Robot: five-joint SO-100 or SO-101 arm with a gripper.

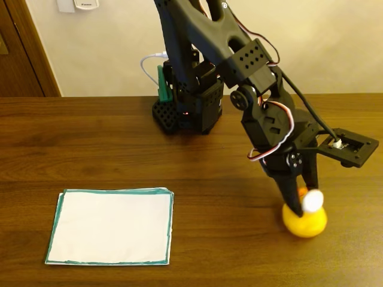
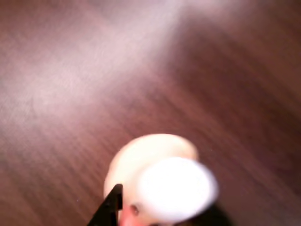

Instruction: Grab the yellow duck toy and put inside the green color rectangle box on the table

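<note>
Surface: dark wood table (image 1: 90,143), beige wall behind, arm base at back.
Duck: yellow duck toy (image 1: 306,222) on the wood, well right of green color rectangle box (image 1: 111,226) in fixed view.
Gripper: gripper (image 1: 302,200) down on duck's head, fingers either side (pinch or just straddling, cannot tell).
Wrist view: blurred, white cap close up (image 2: 176,188).
Progress: duck not lifted; grasp, carry left, drop on sheet all left.

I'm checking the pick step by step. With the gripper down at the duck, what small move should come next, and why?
Probably close the gripper on the yellow duck toy: its fingers straddle the duck's head, which sits on the table, far from the green-bordered sheet.
</note>
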